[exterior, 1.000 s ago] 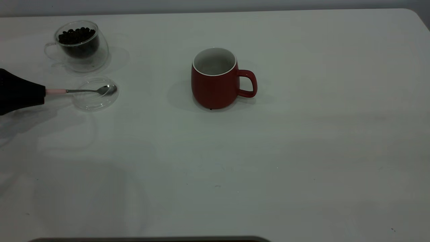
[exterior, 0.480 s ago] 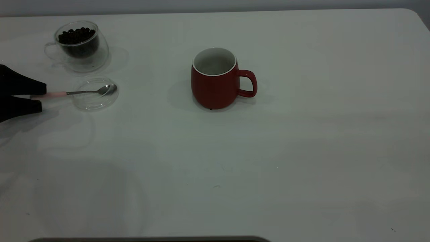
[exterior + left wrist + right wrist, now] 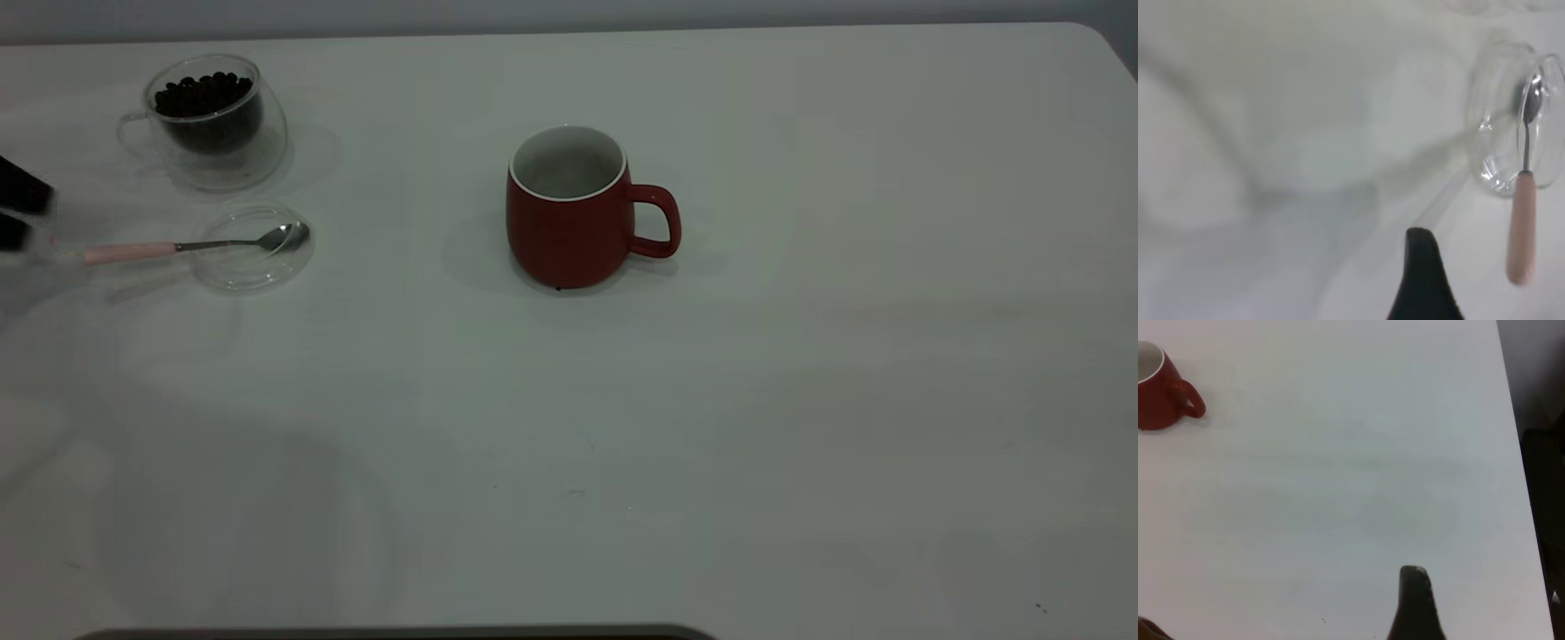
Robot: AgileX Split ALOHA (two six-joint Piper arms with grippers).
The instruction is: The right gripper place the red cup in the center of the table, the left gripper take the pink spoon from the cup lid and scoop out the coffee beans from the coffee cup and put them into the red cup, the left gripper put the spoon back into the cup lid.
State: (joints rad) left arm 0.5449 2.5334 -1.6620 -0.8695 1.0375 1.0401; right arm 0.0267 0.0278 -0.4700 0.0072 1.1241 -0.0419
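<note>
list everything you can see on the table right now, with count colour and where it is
rounded dark red ceramic mug: 1, red outside, white inside, near the table's centre, handle toward the right arm's side
clear double-walled glass cup: 1, transparent, far left corner
coffee beans: a heap, dark brown-black, inside the glass cup
flat round clear glass lid: 1, transparent, just in front of the glass cup
teaspoon: 1, silver bowl on the lid, pale pink handle sticking out leftward
white table: 1, under everything
left hand: 1, black, at the left edge, open, clear of the spoon
right hand: 1, black tip, seen only in its wrist view
</note>
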